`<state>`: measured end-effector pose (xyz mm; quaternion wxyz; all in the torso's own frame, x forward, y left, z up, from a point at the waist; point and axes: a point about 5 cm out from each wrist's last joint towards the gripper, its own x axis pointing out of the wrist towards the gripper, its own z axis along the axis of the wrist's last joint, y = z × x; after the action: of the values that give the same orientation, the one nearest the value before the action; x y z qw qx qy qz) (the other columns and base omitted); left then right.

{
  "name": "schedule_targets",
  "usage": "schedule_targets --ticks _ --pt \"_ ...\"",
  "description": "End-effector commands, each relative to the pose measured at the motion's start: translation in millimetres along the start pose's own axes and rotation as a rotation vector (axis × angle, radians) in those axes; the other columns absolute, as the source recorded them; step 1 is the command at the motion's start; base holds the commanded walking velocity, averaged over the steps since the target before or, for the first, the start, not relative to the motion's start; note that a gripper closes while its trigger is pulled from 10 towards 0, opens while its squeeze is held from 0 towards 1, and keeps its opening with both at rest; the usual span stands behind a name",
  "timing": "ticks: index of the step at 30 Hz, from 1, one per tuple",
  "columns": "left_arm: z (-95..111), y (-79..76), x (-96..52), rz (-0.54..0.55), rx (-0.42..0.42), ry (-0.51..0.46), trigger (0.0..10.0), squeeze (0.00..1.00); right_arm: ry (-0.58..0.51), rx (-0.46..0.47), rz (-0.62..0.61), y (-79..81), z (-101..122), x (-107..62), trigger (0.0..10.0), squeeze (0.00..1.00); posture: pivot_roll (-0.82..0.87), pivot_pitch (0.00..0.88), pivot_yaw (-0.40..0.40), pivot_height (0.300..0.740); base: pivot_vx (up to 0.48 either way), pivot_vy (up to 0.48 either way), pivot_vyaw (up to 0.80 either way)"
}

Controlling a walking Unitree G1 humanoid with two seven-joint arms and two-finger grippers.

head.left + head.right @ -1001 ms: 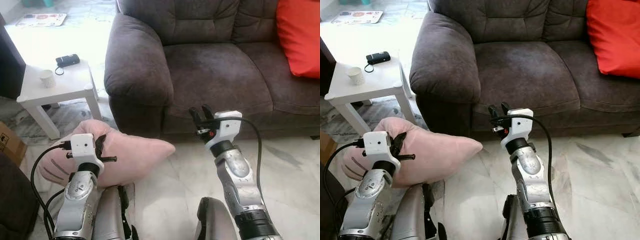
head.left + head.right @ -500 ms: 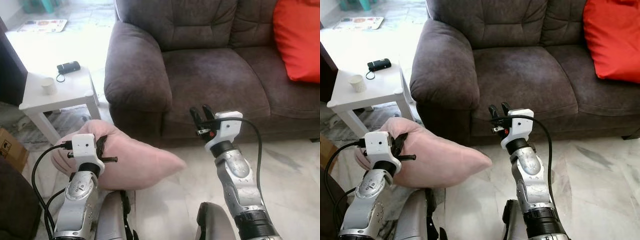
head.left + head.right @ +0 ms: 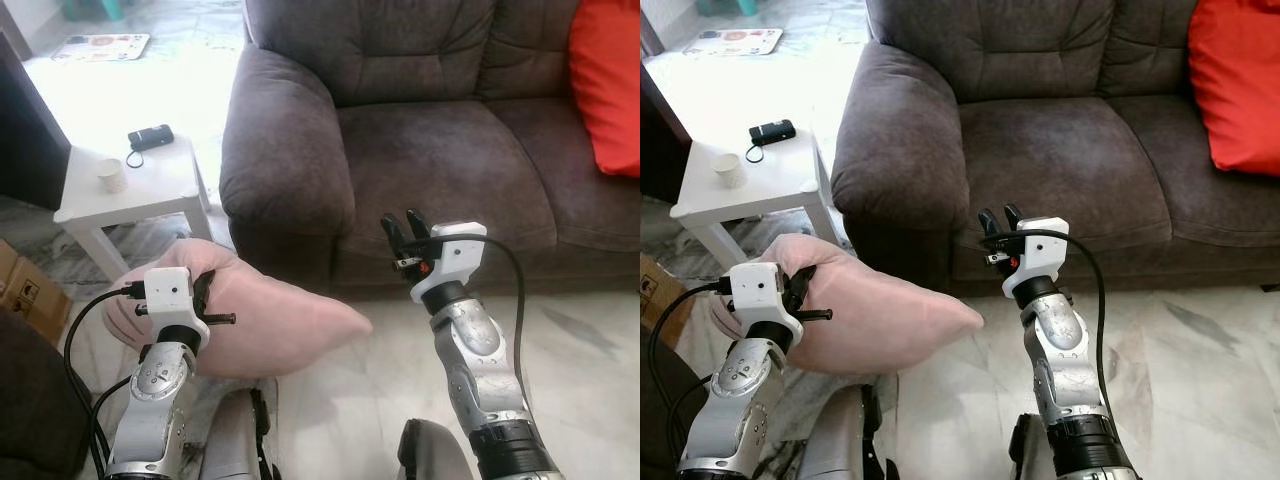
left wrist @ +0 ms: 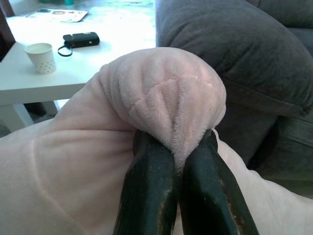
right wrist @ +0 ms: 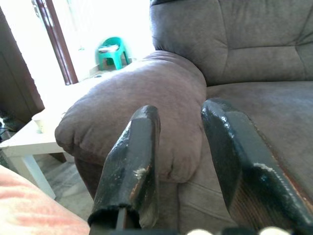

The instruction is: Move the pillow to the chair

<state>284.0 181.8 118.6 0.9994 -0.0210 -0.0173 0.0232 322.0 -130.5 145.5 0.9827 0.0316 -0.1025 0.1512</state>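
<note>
Pillow (image 3: 270, 320): pink, plush, held off the marble floor (image 3: 580, 350) at the robot's lower left, in front of the sofa's near armrest and beside the white bench (image 3: 140, 190). One corner of the pillow points toward the robot's middle; the bulk hangs below and around the left wrist.

Left pincer (image 4: 175, 161): fingers pressed together on a bunched fold of the pink fabric, which bulges out above the tips in the left wrist view. The grip sits at the pillow's upper edge.

Right pincer (image 3: 404, 229): raised in front of the sofa's seat edge, fingers pointing up and forward, slightly spread with a gap between them, holding nothing. In the right wrist view the fingers (image 5: 132, 161) frame the armrest.

Sofa (image 3: 420, 130): dark brown-grey, upholstered, two seat cushions visible. A red cushion (image 3: 610, 80) leans at its far right end.

Bench contents: a small paper cup (image 3: 111, 175) near the front edge, and a black device (image 3: 150, 137) with a wrist loop further back, close to the cup.

A cardboard box (image 3: 25, 285) sits on the floor at the far left, partly cut off. A green stool (image 5: 113, 51) shows in the bright background of the right wrist view.
</note>
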Motion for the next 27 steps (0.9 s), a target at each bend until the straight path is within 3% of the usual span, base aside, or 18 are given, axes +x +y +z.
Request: schedule_targets --ticks 1,13,27 --pt "24.5 -2.9 2.1 -0.018 0.027 -0.111 10.0 0.00 -0.004 0.006 -0.008 -1.2 -0.4 -1.5 10.0 0.00 0.07 0.055 0.004 0.594 0.000 0.000 0.00" --pt "24.7 -1.2 2.7 -0.014 0.030 -0.109 10.0 0.00 -0.007 0.012 -0.005 -0.7 -0.6 -1.5 10.0 0.00 0.07 0.066 0.003 0.609 0.000 0.000 0.00" --pt "23.8 -0.2 2.3 -0.013 0.033 -0.106 10.0 0.00 -0.005 0.013 0.003 0.3 -0.9 -1.6 10.0 0.00 0.07 0.066 0.002 0.699 0.000 0.000 0.00"
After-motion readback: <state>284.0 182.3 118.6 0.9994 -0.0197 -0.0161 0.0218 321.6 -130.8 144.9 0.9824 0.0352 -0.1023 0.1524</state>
